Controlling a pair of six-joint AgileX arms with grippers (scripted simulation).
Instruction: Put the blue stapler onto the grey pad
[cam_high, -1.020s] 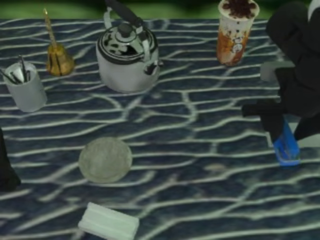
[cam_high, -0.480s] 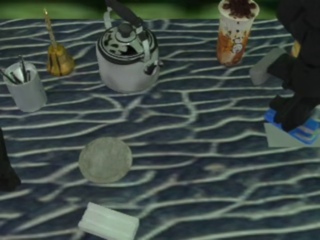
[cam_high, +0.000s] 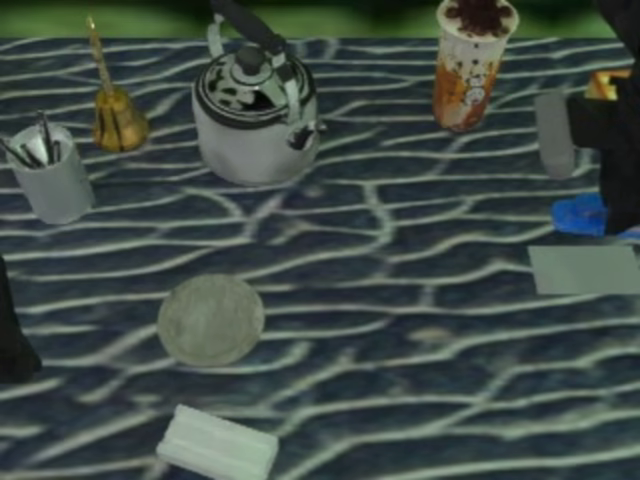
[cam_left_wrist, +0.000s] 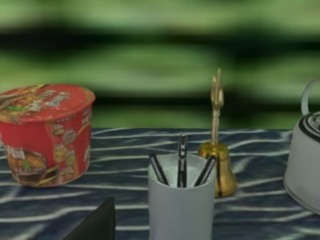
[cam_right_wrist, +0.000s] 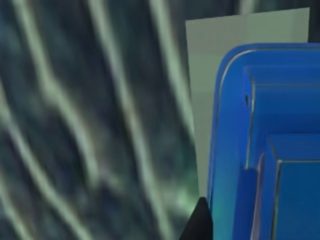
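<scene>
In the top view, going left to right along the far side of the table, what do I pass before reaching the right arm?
Pen cup → gold bell → kettle → drink cup, then the right arm over the blue stapler.

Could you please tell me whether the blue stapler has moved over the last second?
Yes: the blue stapler moved up the top view, from over the grey pad to just beyond its far edge.
</scene>
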